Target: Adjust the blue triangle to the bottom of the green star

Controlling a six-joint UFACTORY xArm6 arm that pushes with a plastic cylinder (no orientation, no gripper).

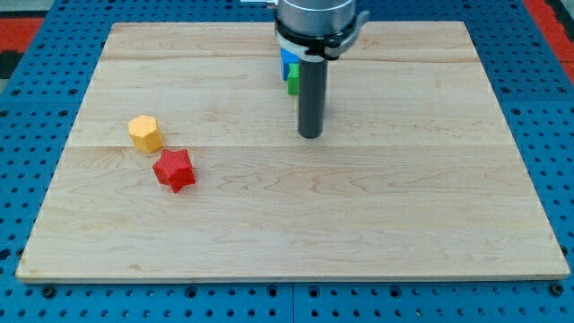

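My tip (310, 135) rests on the wooden board (287, 215) near its middle. Just behind the rod, toward the view's top, a blue block (287, 60) and a green block (291, 81) show as small patches; the rod and the arm's head hide most of them, so their shapes cannot be made out. The green patch lies directly below the blue one and they seem to touch. My tip is below and slightly right of both.
A yellow hexagonal block (144, 133) sits at the view's left, with a red star (174, 170) just below and right of it. The board lies on a blue perforated table (27, 108).
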